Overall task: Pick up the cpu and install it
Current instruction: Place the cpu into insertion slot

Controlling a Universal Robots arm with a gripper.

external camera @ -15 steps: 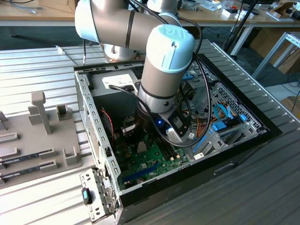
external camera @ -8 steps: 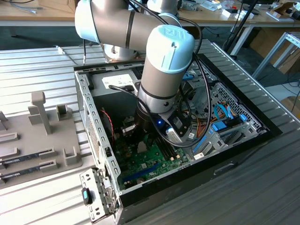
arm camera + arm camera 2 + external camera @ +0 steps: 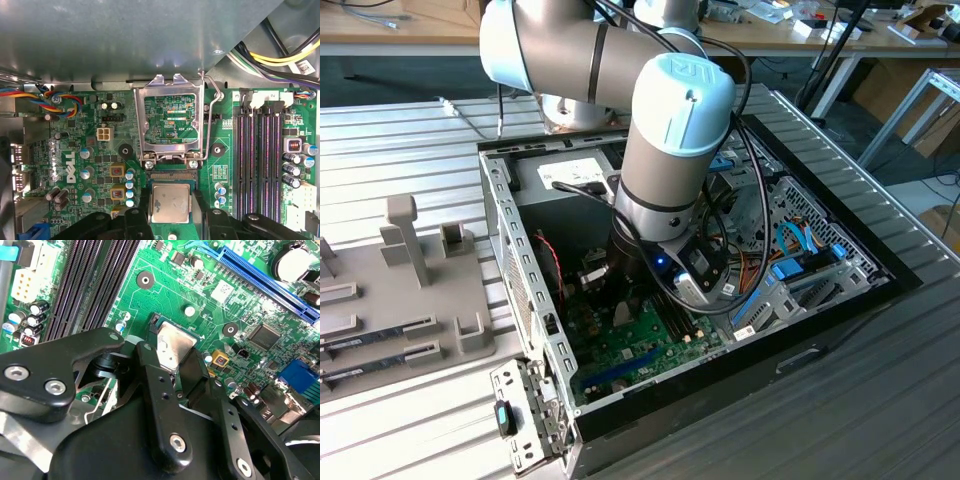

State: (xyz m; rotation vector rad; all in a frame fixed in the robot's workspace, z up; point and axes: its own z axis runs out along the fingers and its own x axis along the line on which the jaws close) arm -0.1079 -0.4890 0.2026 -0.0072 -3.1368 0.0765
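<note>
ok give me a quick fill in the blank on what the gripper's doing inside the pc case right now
1. The gripper holds the cpu between two ___ fingers.
2. Next to the cpu, the metal socket frame stands hinged ___.
3. The long expansion slot on the green motherboard is coloured ___.

Missing words: black; open; blue.

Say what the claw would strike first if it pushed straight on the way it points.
Probably the open processor socket on the green circuit board: the claw, shut on the flat silver-grey square cpu, points down at it, chip first. Depth is unclear.
</note>
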